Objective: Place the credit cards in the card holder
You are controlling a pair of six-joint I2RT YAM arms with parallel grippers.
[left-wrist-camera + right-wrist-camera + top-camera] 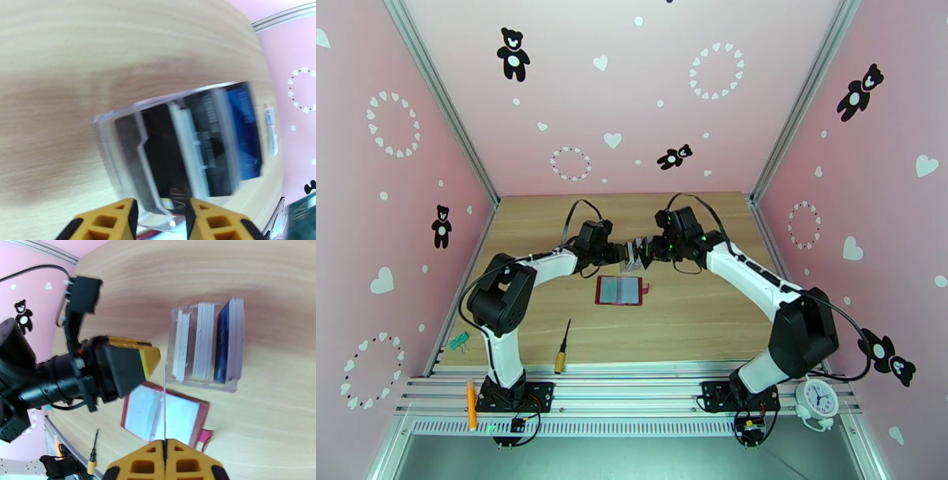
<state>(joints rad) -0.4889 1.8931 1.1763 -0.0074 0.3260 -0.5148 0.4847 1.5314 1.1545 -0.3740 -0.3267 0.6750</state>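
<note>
Pinching credit card [164, 409] near card holder [179, 415]

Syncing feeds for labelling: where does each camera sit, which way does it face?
Top external: above and behind the bases, looking down at the table; left arm and right arm show.
Left wrist: on the left arm, facing the clear rack past the left gripper.
Right wrist: on the right arm, facing the wallet and left arm past the right gripper.
Shared: both wrist views see the rack.
</note>
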